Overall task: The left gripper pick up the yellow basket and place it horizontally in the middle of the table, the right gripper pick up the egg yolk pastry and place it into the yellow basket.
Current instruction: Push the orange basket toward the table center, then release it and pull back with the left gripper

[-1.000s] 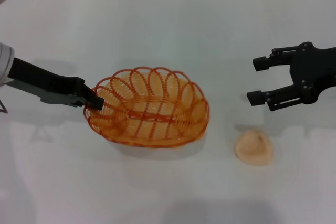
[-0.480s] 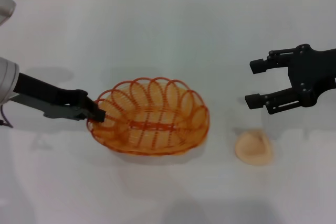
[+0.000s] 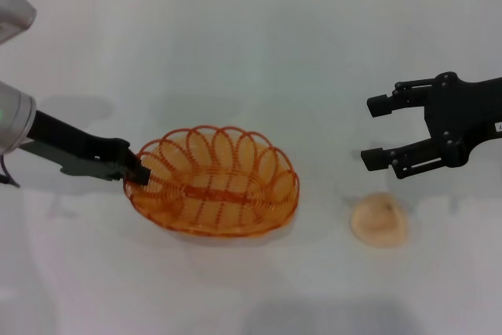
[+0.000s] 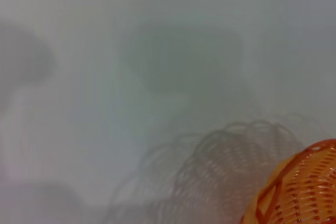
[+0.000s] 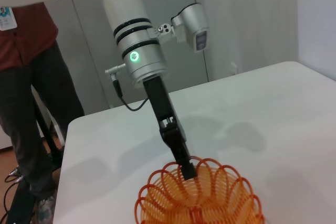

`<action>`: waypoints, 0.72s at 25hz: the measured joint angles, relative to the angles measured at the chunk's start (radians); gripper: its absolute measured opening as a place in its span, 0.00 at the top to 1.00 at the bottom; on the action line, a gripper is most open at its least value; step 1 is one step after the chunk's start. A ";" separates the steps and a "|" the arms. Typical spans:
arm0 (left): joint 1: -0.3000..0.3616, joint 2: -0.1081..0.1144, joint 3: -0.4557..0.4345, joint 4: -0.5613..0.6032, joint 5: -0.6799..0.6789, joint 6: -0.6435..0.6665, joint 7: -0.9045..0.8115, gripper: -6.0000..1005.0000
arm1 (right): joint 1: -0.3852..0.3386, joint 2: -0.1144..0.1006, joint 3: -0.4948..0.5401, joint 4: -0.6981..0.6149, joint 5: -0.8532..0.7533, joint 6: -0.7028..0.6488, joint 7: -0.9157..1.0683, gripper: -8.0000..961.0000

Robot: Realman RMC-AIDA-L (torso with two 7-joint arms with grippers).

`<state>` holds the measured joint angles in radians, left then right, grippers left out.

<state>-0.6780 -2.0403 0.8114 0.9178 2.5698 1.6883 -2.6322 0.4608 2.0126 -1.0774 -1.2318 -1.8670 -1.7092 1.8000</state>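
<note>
Left gripper: your fingers clamp the basket rim at its left end, mid-table | right gripper: fingers spread, empty, above the pastry right of basket

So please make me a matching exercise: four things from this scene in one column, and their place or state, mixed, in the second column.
1. left gripper
2. right gripper
3. basket
4. pastry

a. open, above the table
b. lies alone near the right arm
c. shut on a wire rim
d. held at its left end

Pairs: 1-c, 2-a, 3-d, 4-b
</note>
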 joint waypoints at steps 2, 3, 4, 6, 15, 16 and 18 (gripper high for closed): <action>-0.009 0.000 0.001 0.000 0.000 -0.004 0.000 0.91 | 0.000 0.000 0.000 0.000 0.000 0.000 -0.001 0.12; -0.012 -0.001 0.001 -0.001 0.000 -0.006 0.000 0.91 | 0.000 0.000 0.000 0.000 0.000 0.000 -0.001 0.12; -0.016 -0.002 0.002 -0.002 0.001 -0.008 0.000 0.91 | 0.000 0.000 0.000 0.000 0.000 0.000 -0.001 0.12; -0.021 -0.006 0.004 -0.002 0.001 -0.012 0.000 0.91 | -0.001 0.000 0.000 0.000 0.000 0.000 -0.002 0.12; -0.017 -0.027 0.018 -0.004 -0.006 -0.034 0.002 0.91 | 0.004 0.000 0.001 0.004 0.000 0.001 -0.002 0.12; -0.016 -0.030 0.018 -0.004 -0.008 -0.036 0.002 0.91 | 0.005 0.000 0.001 0.004 0.000 0.001 -0.002 0.12; -0.014 -0.034 0.017 -0.010 -0.018 -0.041 0.002 0.91 | 0.006 0.000 0.001 0.004 0.000 0.001 -0.002 0.12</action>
<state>-0.6917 -2.0747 0.8288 0.9077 2.5517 1.6472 -2.6303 0.4666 2.0126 -1.0768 -1.2281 -1.8667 -1.7079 1.7977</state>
